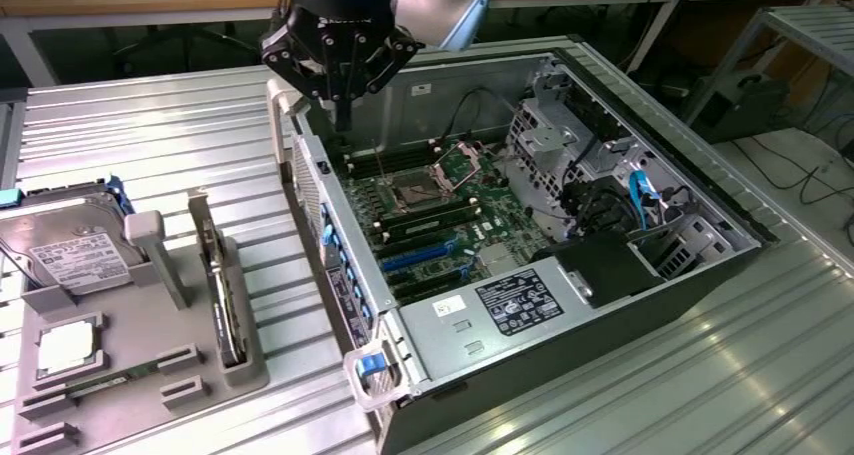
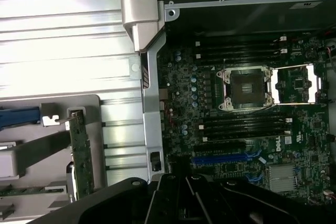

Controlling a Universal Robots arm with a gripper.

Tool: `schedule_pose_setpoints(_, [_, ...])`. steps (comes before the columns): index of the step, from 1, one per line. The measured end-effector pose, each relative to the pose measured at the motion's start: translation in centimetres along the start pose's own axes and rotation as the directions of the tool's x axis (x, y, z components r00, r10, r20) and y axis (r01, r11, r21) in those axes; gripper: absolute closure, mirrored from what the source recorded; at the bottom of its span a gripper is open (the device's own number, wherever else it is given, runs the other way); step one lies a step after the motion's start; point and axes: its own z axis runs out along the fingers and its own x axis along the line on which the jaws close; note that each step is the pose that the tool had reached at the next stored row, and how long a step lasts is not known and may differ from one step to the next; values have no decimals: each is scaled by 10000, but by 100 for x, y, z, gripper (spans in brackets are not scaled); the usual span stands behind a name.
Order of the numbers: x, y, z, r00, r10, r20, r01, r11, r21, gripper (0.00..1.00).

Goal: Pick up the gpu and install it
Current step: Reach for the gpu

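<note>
The gpu (image 1: 220, 287) stands edge-on in a slot of the grey holder (image 1: 247, 370) at the exterior view's left, outside the computer case. In the wrist view the gpu (image 2: 81, 153) shows as a thin green-brown board with a metal bracket end. My gripper (image 1: 343, 113) hangs over the far left corner of the open case (image 1: 400, 320), well away from the gpu. Its fingers meet at a point with nothing between them. In the wrist view the gripper (image 2: 182, 182) is dark and sits over the case wall and the motherboard's edge.
The motherboard (image 2: 181, 85) carries an open CPU socket (image 2: 247, 88), black memory slots and blue expansion slots (image 2: 220, 157). A silver hard drive (image 1: 74, 257), a processor chip (image 1: 67, 347) and a green memory stick (image 1: 83, 383) rest in the holder. Ribbed metal tabletop (image 1: 174, 135) surrounds everything.
</note>
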Motion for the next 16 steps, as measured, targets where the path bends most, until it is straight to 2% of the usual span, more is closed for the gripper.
schedule_pose_setpoints(16, [209,-34,-5,10000,1,-38,-1,10000,1,89])
